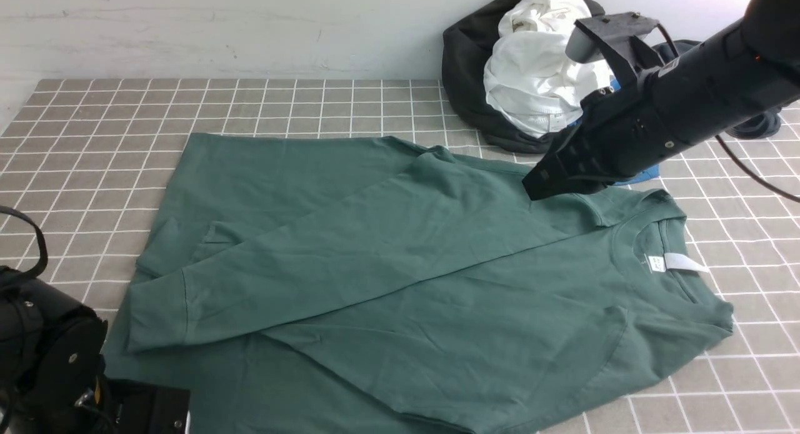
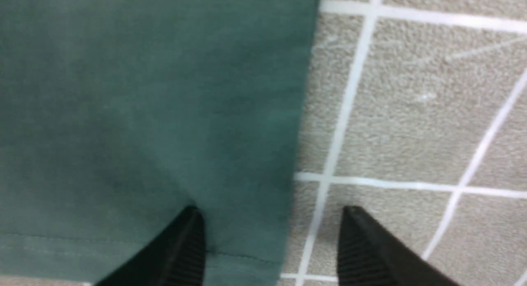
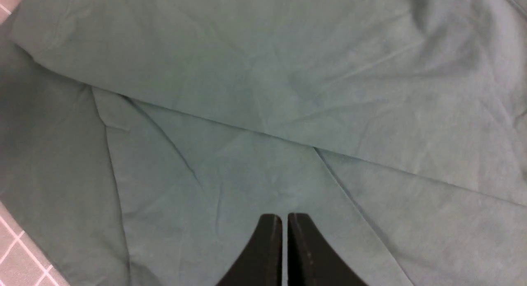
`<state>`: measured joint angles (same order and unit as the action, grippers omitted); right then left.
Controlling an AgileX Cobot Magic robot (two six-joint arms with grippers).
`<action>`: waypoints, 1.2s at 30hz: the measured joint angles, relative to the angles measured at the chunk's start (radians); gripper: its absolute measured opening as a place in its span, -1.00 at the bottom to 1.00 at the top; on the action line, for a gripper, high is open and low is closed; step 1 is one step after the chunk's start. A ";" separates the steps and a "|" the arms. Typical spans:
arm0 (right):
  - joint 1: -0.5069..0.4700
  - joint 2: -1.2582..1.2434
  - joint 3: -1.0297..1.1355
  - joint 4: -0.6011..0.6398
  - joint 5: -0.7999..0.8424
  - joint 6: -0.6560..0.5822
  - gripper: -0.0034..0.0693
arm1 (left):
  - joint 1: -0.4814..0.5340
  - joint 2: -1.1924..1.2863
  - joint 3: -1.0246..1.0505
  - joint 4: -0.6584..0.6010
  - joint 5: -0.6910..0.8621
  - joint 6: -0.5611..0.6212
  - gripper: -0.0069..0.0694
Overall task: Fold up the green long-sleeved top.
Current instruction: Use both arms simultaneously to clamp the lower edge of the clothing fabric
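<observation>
Left gripper [image 2: 271,236], jaws apart, straddled the green top's [image 1: 375,246] edge, presumably for a hem grip; right gripper [image 3: 284,228], closed and empty, hung above folded-in sleeves.

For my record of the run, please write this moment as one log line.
green top: spread, sleeve folded across | left gripper: open at fabric edge | right gripper: nearly shut, above top
</observation>
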<state>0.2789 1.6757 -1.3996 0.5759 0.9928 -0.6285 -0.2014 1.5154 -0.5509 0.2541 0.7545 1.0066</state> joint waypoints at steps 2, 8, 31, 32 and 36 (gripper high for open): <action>0.000 0.000 0.000 0.002 0.000 -0.001 -0.87 | 0.000 -0.006 0.004 0.001 0.000 -0.004 0.02; 0.000 0.000 0.000 0.009 0.000 -0.004 -0.87 | 0.000 -0.042 0.021 0.040 -0.053 -0.062 -0.56; 0.000 0.000 0.004 0.133 0.019 -0.132 -0.87 | 0.000 -0.101 0.083 0.041 -0.106 -0.129 0.09; 0.000 0.000 0.007 0.137 0.019 -0.138 -0.87 | 0.000 -0.103 0.086 0.046 -0.117 -0.125 0.12; 0.006 0.000 0.009 0.141 0.019 -0.146 -0.87 | 0.000 -0.113 0.102 0.051 -0.139 -0.122 -0.15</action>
<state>0.2848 1.6757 -1.3907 0.7170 1.0116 -0.7741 -0.2014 1.4021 -0.4491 0.3049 0.6158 0.8845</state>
